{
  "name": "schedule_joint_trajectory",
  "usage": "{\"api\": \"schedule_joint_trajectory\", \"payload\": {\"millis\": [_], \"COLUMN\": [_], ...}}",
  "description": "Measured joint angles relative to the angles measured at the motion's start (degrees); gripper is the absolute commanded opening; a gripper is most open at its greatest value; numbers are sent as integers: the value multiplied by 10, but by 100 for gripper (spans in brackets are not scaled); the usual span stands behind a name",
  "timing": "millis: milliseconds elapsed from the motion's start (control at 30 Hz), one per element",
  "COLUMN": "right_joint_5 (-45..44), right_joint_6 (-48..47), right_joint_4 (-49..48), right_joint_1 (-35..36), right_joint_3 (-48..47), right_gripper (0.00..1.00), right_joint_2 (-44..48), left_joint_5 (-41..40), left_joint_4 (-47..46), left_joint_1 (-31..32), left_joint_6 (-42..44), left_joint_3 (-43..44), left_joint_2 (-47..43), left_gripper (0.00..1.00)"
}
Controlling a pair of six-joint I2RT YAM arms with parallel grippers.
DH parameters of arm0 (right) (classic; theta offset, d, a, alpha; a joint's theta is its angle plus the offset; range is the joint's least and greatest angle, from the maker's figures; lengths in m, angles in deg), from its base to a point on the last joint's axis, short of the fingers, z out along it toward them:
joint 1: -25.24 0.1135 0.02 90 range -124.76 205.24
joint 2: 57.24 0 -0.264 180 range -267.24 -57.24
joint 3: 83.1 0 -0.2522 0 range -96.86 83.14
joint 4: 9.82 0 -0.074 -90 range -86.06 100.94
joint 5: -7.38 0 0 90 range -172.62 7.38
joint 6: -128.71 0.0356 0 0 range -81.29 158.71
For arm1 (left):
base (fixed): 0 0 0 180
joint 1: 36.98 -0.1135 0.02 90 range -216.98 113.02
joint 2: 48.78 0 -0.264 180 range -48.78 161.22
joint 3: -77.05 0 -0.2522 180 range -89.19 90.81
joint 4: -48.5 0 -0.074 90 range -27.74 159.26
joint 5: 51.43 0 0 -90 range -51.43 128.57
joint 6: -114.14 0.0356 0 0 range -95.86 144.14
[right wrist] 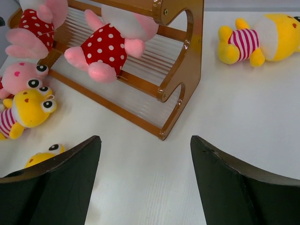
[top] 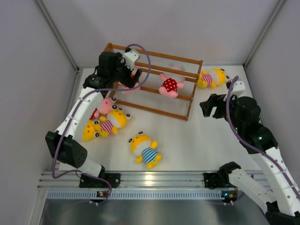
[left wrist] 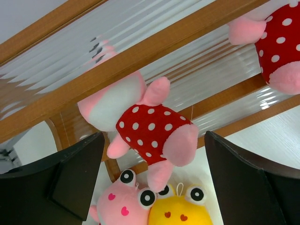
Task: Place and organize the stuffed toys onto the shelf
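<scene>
The brown wooden shelf (top: 183, 89) stands at the back of the table. A pink stuffed toy in a red dotted outfit (left wrist: 150, 126) lies on a tier at its left end. My left gripper (left wrist: 153, 136) is open, short of that toy. A second pink dotted toy (top: 169, 85) rests mid-shelf. A yellow toy in pink stripes (top: 212, 78) lies on the table right of the shelf. My right gripper (right wrist: 145, 138) hangs open over bare table by the shelf's right end (right wrist: 183, 70), holding nothing (top: 211, 107).
Left of the shelf lies a cluster of toys: a pink one (top: 107, 105), a yellow pink-striped one (top: 112, 122) and another yellow one (top: 90, 130). A yellow blue-striped toy (top: 145, 150) lies near the front middle. Grey walls enclose the table.
</scene>
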Motion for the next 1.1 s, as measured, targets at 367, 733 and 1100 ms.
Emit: {"api": "schedule_joint_trajectory", "payload": {"millis": [367,733,1100], "right_joint_5": [6,6,6], "right_joint_6": [4,3,-2], "right_joint_4": [1,8,9], "right_joint_1": [0,0,0], "right_joint_3": [0,0,0], "right_gripper": [77,77,77], "right_joint_2": [-3,-1,0], "left_joint_5": [-263,-363,-374], "left_joint_4": [0,3,1], "left_joint_1": [134,147,144], "left_joint_6": [14,-12,-23], "left_joint_3": [-7,-7,-30], "left_joint_2": [23,51,53], "left_gripper": [94,78,78]}}
